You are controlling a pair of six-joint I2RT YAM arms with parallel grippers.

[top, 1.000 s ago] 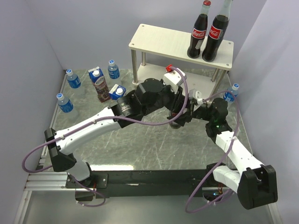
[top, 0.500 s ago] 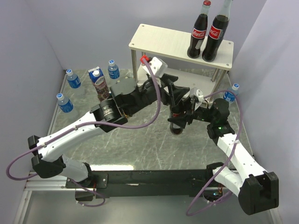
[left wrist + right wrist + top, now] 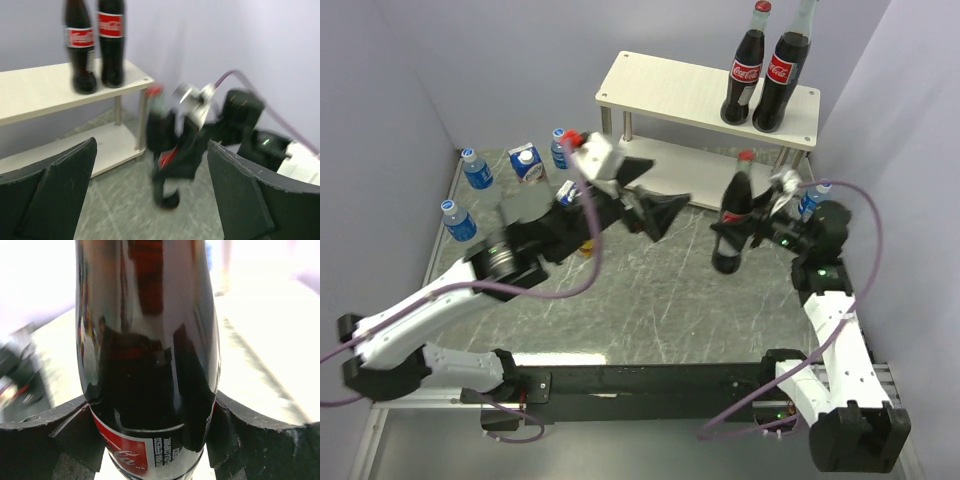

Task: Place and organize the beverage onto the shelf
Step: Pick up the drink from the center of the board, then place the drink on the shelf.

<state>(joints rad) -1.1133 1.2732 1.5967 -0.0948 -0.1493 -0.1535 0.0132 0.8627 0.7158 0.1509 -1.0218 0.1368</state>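
One glossy dark glass cola bottle [image 3: 729,228] in right gripper [image 3: 748,228], pale wood-board shelf [image 3: 670,95]

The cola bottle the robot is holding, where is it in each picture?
Top view: the held cola bottle is right of centre, in the right gripper.
Left wrist view: blurred, at centre.
Right wrist view: fills the middle.
Shared landmark: the shelf, behind it.
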